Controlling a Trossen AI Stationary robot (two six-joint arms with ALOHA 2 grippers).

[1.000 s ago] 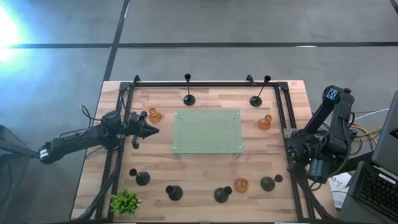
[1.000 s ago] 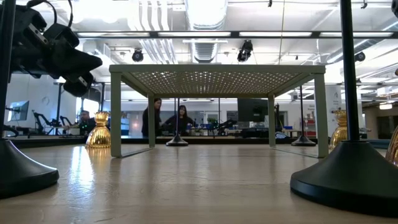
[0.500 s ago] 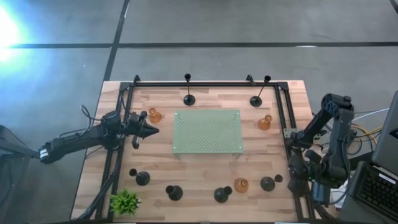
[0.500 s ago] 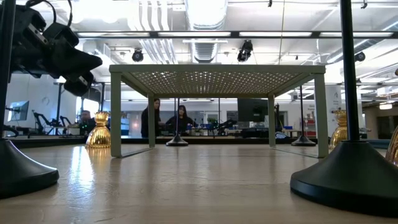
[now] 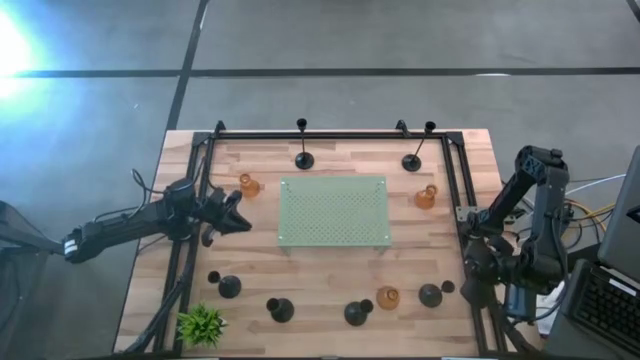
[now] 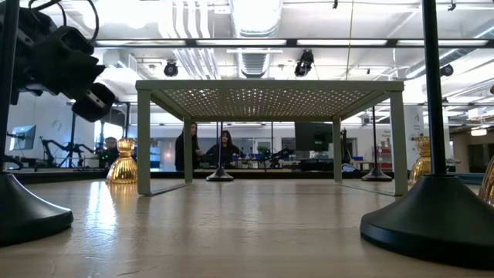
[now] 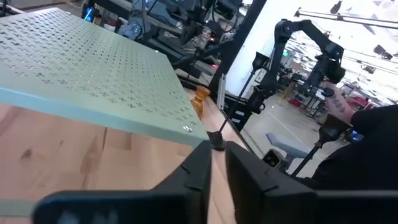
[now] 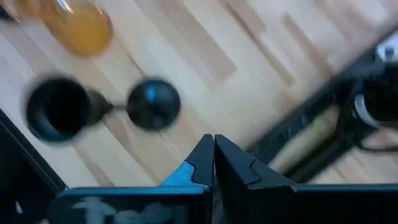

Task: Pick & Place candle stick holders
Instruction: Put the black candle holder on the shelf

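Two tall black candle stick holders (image 5: 303, 160) (image 5: 411, 162) stand at the far edge on their round bases. Several tall black ones (image 5: 230, 287) (image 5: 281, 310) (image 5: 357, 313) (image 5: 430, 295) stand along the near edge. Amber glass ones (image 5: 248, 185) (image 5: 426, 197) (image 5: 387, 297) stand beside them. My left gripper (image 5: 240, 222) (image 7: 217, 165) hovers level at the left of the pale green mat (image 5: 333, 210), a narrow gap between its fingers, nothing in it. My right gripper (image 5: 466, 290) (image 8: 213, 155) points down, shut and holding nothing, above the wood right of the near-right black holder (image 8: 59, 109).
The mat is a raised perforated platform on thin legs (image 6: 144, 139). A black frame rail (image 5: 468, 215) runs along the table's sides and back. A small green plant (image 5: 202, 324) sits at the near left corner. People show in the room beyond the table.
My left gripper has turned in place, its tips swinging toward the table's near edge and away from the amber holder beside it. My right gripper has swung toward the near edge and come down a little, nearer the near-right black holder. No holder has moved.
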